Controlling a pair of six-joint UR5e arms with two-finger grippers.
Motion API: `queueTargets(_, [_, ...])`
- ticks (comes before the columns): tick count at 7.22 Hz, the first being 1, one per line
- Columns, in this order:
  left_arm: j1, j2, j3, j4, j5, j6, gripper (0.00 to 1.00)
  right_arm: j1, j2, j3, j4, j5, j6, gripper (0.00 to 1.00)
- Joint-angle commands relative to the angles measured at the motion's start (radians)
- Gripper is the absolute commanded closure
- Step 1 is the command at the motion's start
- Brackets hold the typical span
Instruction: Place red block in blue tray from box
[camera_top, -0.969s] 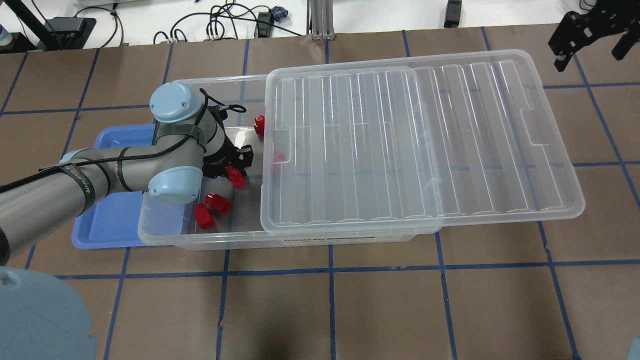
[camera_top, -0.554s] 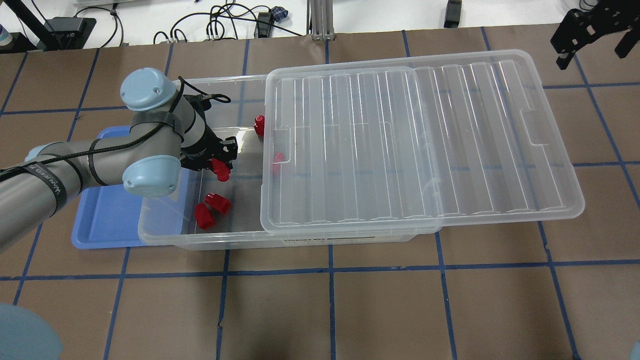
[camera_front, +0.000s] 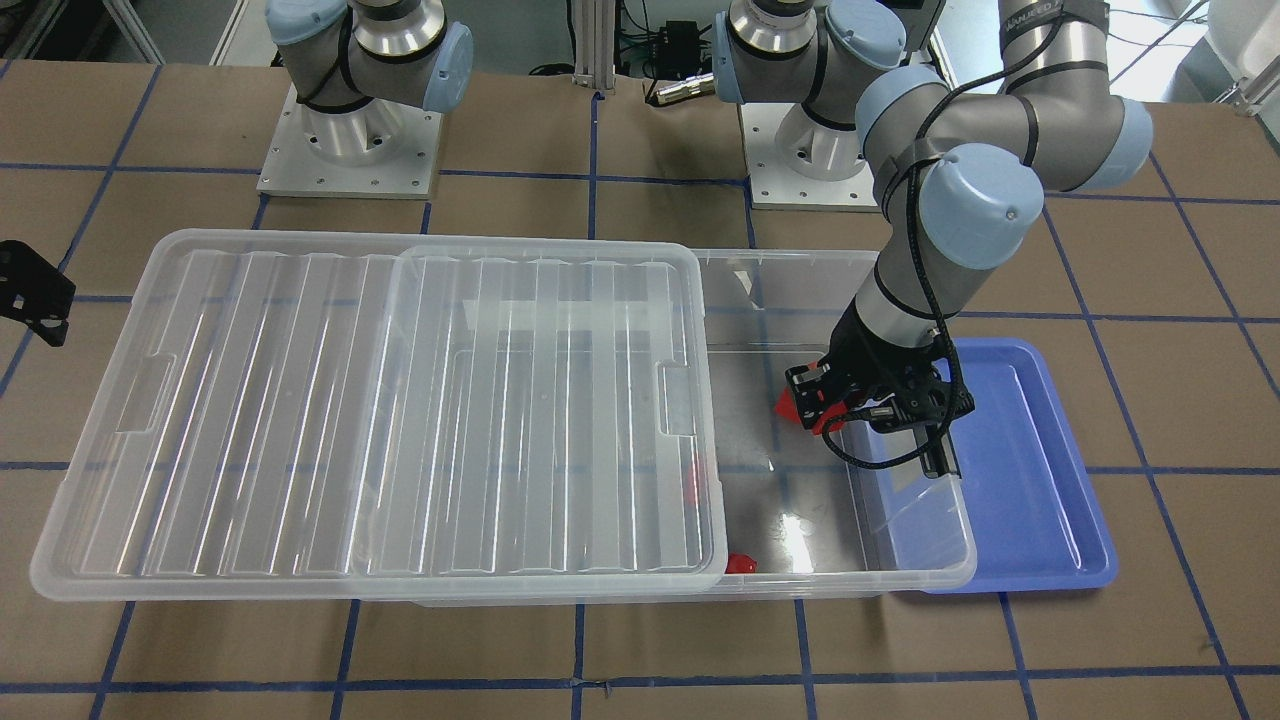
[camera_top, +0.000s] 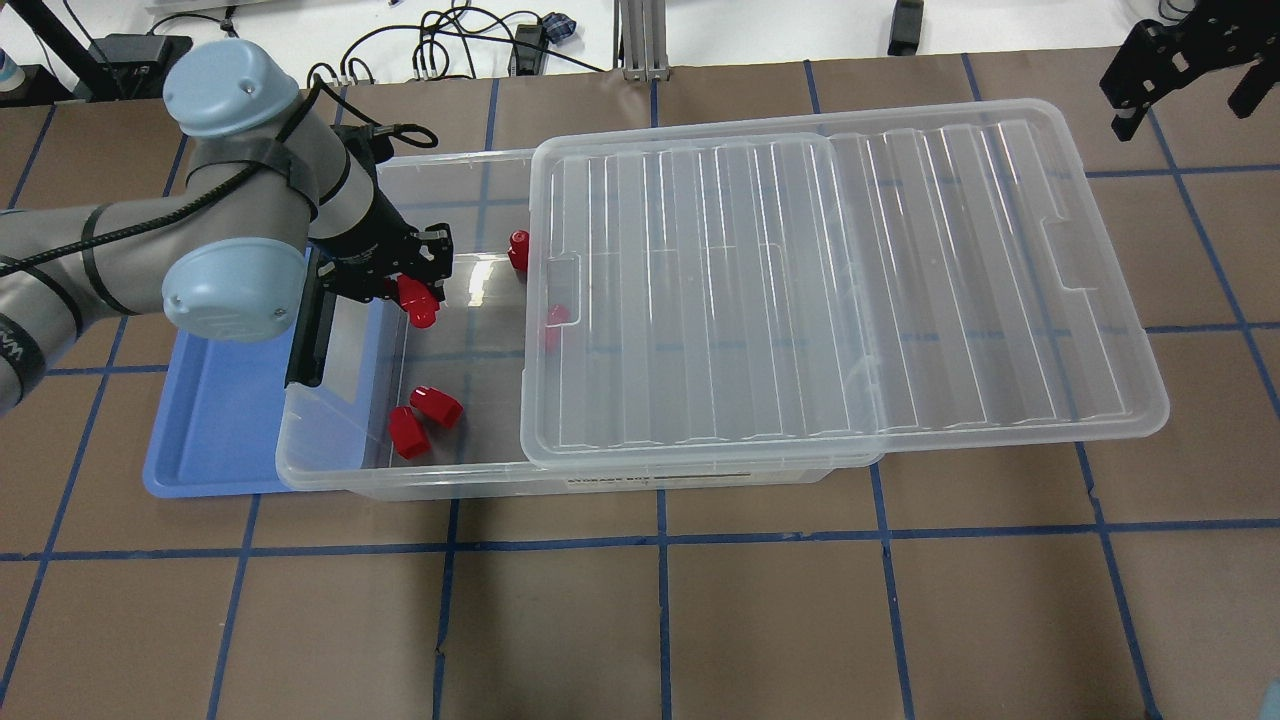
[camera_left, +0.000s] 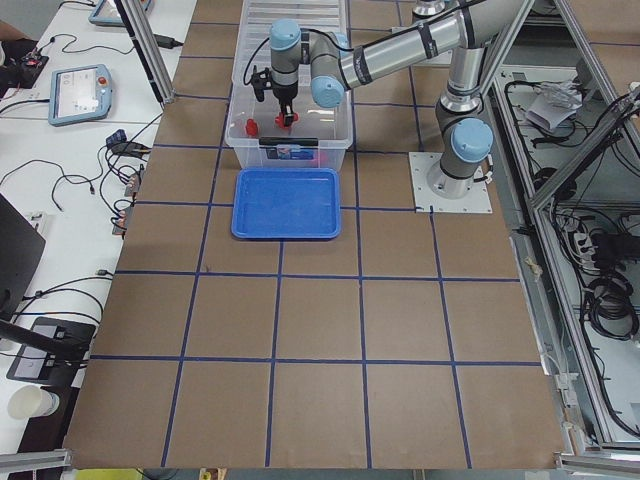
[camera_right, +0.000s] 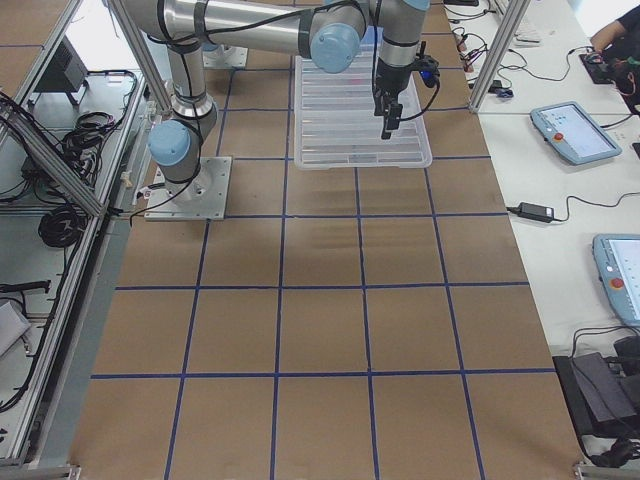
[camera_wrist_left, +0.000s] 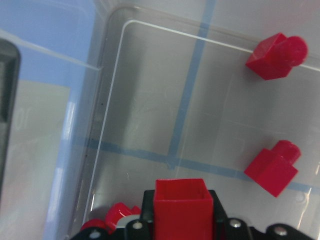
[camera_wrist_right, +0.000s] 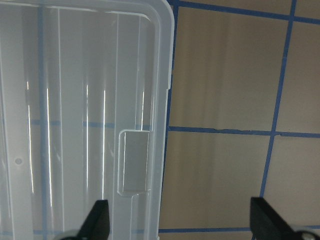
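Note:
My left gripper (camera_top: 414, 296) is shut on a small red block (camera_top: 419, 308) and holds it above the open left end of the clear box (camera_top: 400, 487), near its left wall. The held block also shows in the front view (camera_front: 798, 410) and in the left wrist view (camera_wrist_left: 181, 206). The blue tray (camera_top: 215, 430) lies on the table against the box's left end, on the right in the front view (camera_front: 1030, 480). My right gripper (camera_top: 1185, 100) is open and empty at the far right, over the lid's edge (camera_wrist_right: 162, 100).
The ribbed clear lid (camera_top: 820, 290) is slid right, covering most of the box. Loose red blocks lie on the box floor: a pair (camera_top: 425, 418) near the front wall, one (camera_top: 519, 250) at the back, one (camera_top: 553, 320) under the lid's edge. Four show in the left wrist view (camera_wrist_left: 276, 55) (camera_wrist_left: 272, 170).
My left arm has risen with the red block in its gripper, near the box's left wall. The right arm stays put.

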Motion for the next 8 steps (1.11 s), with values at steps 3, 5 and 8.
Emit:
queueTargets(3, [0.17,0.021,0.176,-0.261,0.033,0.195,0.91,0.0,0.005,0.008,0.007,0.0,0.002,0.0])
queueTargets(5, [0.331,-0.024,0.155,-0.243,0.03,0.404,0.91,-0.001,0.031,0.009,-0.014,-0.006,0.0,0.0])
queueTargets(8, [0.445,-0.099,0.063,-0.096,0.027,0.53,0.91,-0.069,0.074,0.011,-0.07,-0.013,-0.018,0.0])
